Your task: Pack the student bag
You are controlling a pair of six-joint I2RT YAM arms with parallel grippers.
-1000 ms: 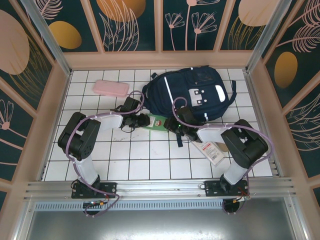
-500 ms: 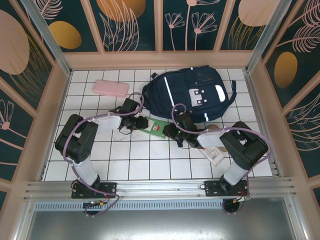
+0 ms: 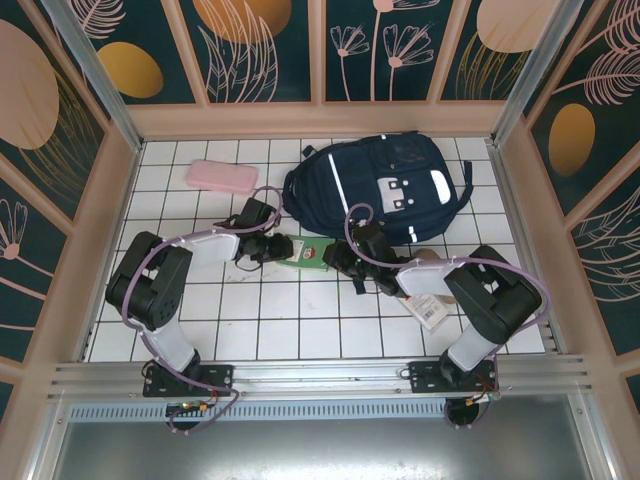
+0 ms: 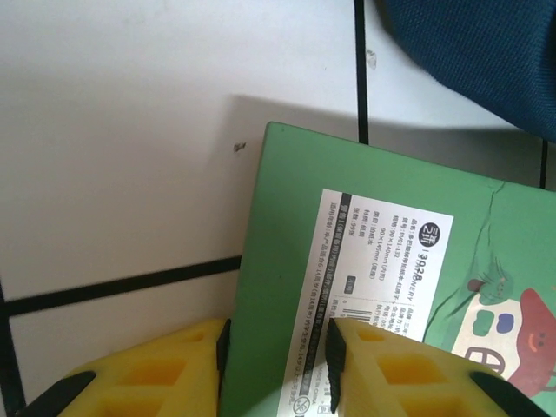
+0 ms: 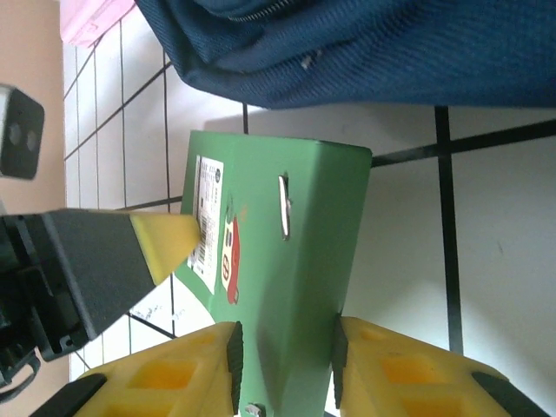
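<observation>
My left gripper (image 3: 285, 247) and right gripper (image 3: 334, 257) at opposite ends of the green booklet (image 3: 309, 253), white tiled table (image 3: 300, 320) beneath, the student bag (image 3: 385, 190) lying flat just behind, pink case (image 3: 221, 177) at far left, white tagged packet (image 3: 428, 298) beside my right arm

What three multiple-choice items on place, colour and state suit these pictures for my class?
1. Where does the pink case lie? A) left of the student bag B) on it C) right of it
2. What colour is the booklet cover? A) red B) yellow C) green
3. The booklet is: A) lying free B) clamped by both arms' jaws C) inside the bag
Answers: 1 A, the top view shows it left of the bag; 2 C, its cover is green; 3 B, each wrist view shows jaws closed on it.
</observation>
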